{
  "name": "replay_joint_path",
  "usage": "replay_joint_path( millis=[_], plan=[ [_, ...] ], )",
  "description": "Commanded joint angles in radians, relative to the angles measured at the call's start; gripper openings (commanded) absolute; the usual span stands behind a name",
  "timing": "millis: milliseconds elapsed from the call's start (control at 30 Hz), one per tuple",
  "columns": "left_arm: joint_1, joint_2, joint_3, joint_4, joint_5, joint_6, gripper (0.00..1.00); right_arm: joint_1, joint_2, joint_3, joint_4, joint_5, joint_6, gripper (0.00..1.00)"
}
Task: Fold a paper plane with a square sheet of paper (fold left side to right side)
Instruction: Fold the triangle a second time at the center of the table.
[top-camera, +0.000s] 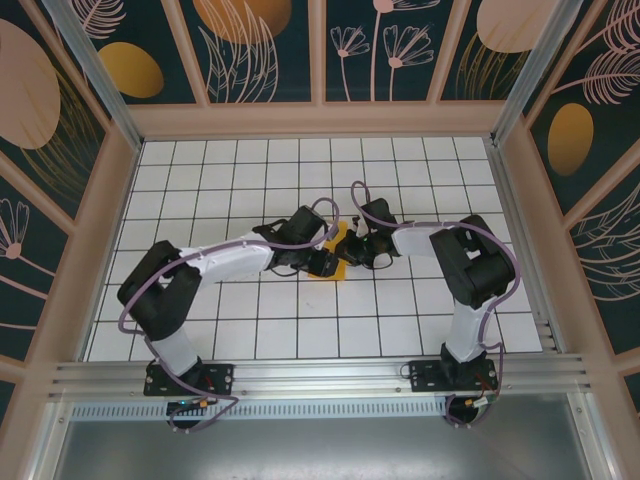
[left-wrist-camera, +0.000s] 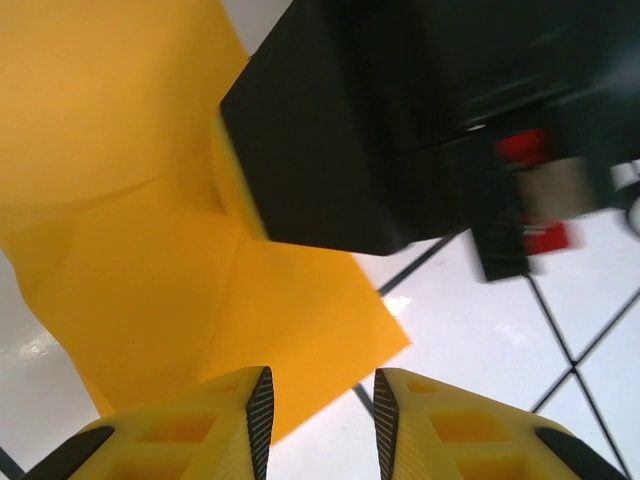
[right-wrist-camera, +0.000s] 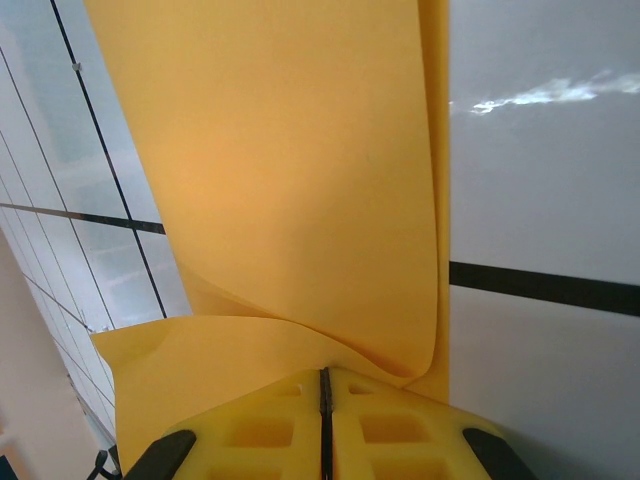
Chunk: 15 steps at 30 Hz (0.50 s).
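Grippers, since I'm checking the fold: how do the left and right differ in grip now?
The left gripper has its fingers apart at the edge of the paper, gripping nothing. The right gripper has its fingers shut, pressing down on the paper. Both have yellow fingers.

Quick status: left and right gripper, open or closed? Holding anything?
Left gripper: open, poised at the edge of the square sheet of paper, not gripping it.
Right gripper: closed, pressing down on the sheet.
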Motion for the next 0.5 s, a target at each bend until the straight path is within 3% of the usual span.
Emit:
replay_joint_path(
  millis=[0, 467],
  plan=[
    [0.003, 0.032, 0.041, -0.001, -0.042, -0.023, 0.35, 0.011, 0.045, -0.029, -0.101, 0.122, -0.025, 0.10],
    [0.004, 0.074, -0.009, 0.001, -0.051, -0.029, 0.34, 0.011, 0.045, -0.034, -0.100, 0.127, -0.030, 0.10]
  ],
)
